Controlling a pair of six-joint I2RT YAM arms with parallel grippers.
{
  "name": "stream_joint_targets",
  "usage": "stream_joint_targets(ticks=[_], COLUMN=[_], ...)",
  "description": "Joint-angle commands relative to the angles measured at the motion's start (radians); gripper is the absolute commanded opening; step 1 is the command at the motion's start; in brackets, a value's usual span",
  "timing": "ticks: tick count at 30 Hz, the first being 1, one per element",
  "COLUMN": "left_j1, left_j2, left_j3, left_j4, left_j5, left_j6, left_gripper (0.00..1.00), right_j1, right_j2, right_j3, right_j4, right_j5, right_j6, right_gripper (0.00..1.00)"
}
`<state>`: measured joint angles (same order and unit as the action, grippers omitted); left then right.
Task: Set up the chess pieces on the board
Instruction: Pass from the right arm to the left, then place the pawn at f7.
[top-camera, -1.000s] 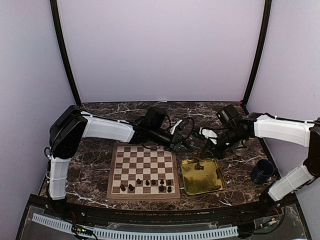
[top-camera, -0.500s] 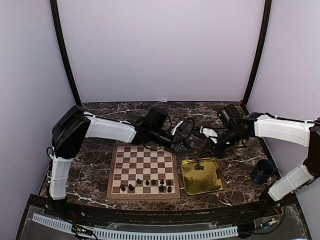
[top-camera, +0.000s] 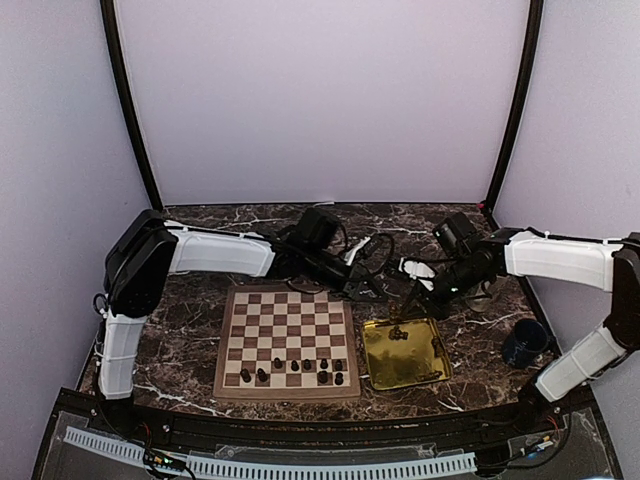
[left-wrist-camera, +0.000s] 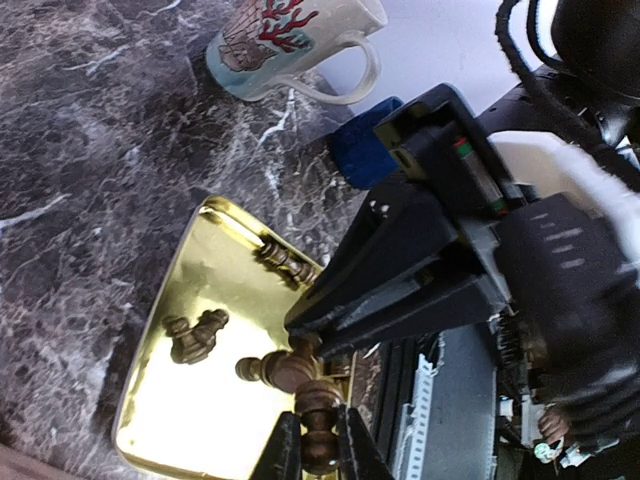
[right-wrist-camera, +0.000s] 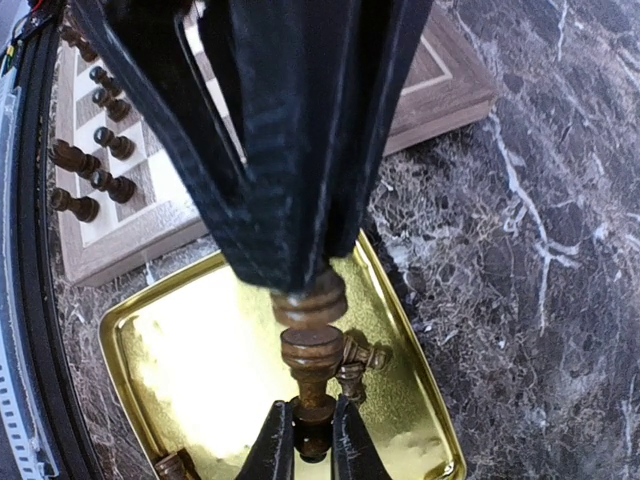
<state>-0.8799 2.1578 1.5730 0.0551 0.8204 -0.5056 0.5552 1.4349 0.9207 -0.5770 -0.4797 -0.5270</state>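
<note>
You have your left gripper (left-wrist-camera: 318, 442) and your right gripper (right-wrist-camera: 312, 438) both clenched on the same dark brown turned wooden chess piece (right-wrist-camera: 311, 340). Each grips one end, so it spans the gap between them over the shiny gold rectangular tray (top-camera: 422, 366). It is held up clear of the tray. At least three more small dark pieces (left-wrist-camera: 196, 336) lie loose in that tray, one towards the middle and others by the rim. Just beside the tray, on the dark marble table (top-camera: 190, 300), sits the square wooden chessboard with tan and dark brown squares (top-camera: 285, 312). Several dark chess figures (top-camera: 297, 366) stand along its nearest rows
</note>
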Motion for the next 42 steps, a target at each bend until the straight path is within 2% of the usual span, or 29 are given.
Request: stream_joint_targets(ticks=[1, 6, 12, 21, 25, 30, 37, 42], left_j1=[-0.001, -0.001, 0.000, -0.001, -0.001, -0.003, -0.045, -0.066], left_j2=[-0.102, -0.169, -0.280, -0.464, -0.526, -0.571, -0.519, -0.472], left_j3=[0.050, 0.053, 0.036, -0.084, -0.178, -0.299, -0.320, -0.309], left_j4=[-0.266, -0.496, -0.819, -1.100, -1.143, -1.112, -1.075, -1.066], left_j5=[-0.113, -0.208, -0.448, -0.712, -0.729, -0.679, -0.603, -0.602], left_j6=[0.198, 0.320, 0.457, 0.457, 0.448, 0.446, 0.456, 0.457], left_gripper=[0.07, 0.07, 0.07, 0.07, 0.07, 0.08, 0.09, 0.10], right_j1=[-0.005, -0.006, -0.006, -0.006, -0.006, -0.006, -0.006, -0.006], right_j2=[0.051, 0.073, 0.098, 0.121, 0.125, 0.122, 0.119, 0.115], right_j3=[-0.035, -0.043, -0.036, -0.017, -0.014, -0.016, -0.016, -0.017], right_j4=[-0.015, -0.023, -0.030, -0.046, -0.049, -0.050, -0.053, -0.053], right_j5=[0.050, 0.072, 0.066, 0.051, 0.052, 0.050, 0.047, 0.047], right_j6=[-0.041, -0.052, -0.060, -0.063, -0.063, -0.063, -0.065, -0.066], right_gripper=[0.11, 0.11, 0.12, 0.12, 0.12, 0.12, 0.12, 0.12])
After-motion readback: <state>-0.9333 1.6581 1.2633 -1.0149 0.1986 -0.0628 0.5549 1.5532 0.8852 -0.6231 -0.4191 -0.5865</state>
